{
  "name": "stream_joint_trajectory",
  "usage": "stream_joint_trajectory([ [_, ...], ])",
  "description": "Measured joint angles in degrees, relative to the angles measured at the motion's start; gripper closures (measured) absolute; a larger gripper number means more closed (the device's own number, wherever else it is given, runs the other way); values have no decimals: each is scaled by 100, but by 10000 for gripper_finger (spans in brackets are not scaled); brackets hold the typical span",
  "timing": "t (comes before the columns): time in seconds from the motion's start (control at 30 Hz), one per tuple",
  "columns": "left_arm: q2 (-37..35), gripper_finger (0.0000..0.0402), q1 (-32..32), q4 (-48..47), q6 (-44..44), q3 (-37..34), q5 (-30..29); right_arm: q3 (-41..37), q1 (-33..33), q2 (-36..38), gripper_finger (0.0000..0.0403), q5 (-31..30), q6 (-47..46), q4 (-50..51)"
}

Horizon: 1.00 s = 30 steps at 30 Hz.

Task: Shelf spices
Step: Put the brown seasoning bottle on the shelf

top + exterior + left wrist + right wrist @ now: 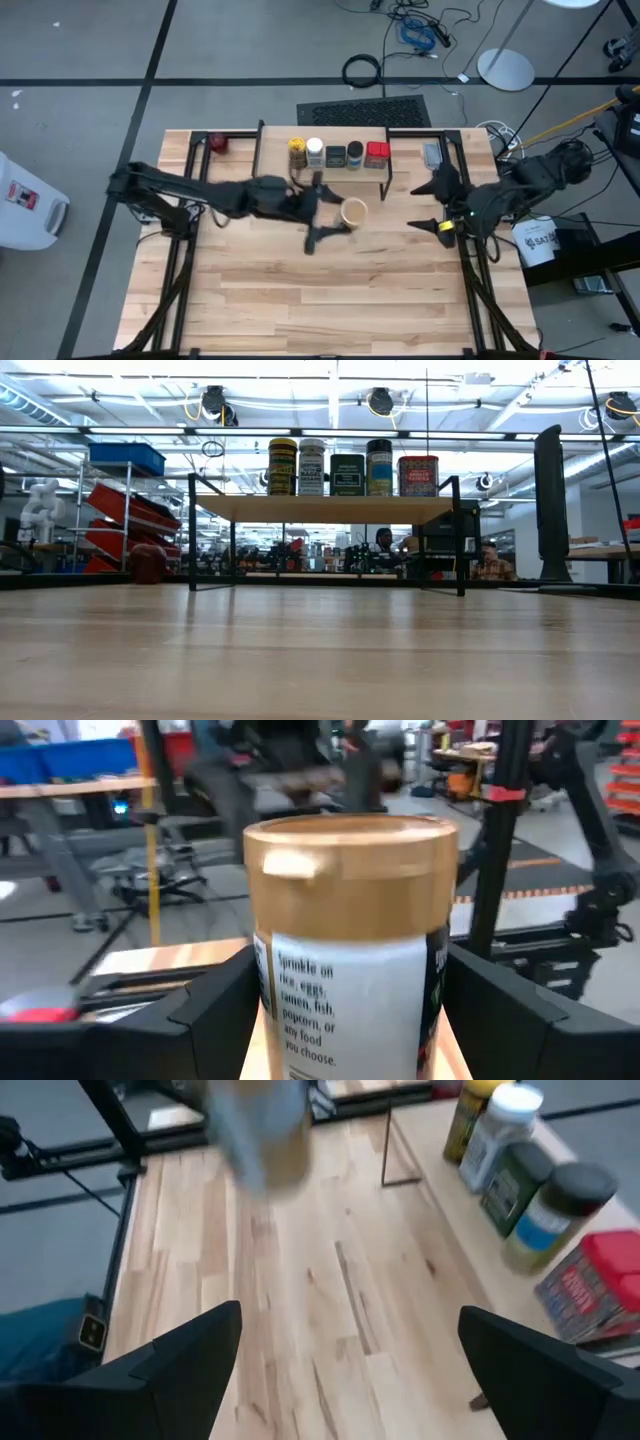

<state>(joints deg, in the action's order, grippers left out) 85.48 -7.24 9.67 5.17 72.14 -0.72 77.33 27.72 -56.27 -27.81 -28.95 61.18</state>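
A robotics lab or workshop, open-plan. In the low view, ceiling lights and exposed ducting [330, 430] run across the top, red storage bins [125, 510] sit at left, and people sit at benches [490, 565] mid-frame. In the high view, cables [415, 30] coil on grey floor at the top.

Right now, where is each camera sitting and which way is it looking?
High view: above, looking straight down on the table, both arms, the shelf.
Low view: table height, looking level at the shelf with five spices; no arm shows.
Left wrist view: on the left arm, looking past its left end effector gripping the tan-topped jar.
Right wrist view: on the right arm, past its open right end effector.
Shared: the red square tin.
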Motion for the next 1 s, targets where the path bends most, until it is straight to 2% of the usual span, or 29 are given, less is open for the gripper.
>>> stream_joint_trajectory([
  [0.17,-701,118,199,-632,214,0,-390,-605,124,4,41,-38,-124,-397],
  [0.4,-1425,118,629,-1702,428,2,-891,-1818,289,11,41,125,-339,-1544],
  [0.53,-1697,118,957,-2059,420,-77,-917,-2445,342,11,41,411,-341,-2504],
  [0.67,-1900,118,1271,-2336,421,-126,-870,-2877,391,11,41,451,-310,-3174],
  [1.0,-2312,118,2041,-3184,439,-129,-323,-2952,390,12,41,541,-187,-3441],
])
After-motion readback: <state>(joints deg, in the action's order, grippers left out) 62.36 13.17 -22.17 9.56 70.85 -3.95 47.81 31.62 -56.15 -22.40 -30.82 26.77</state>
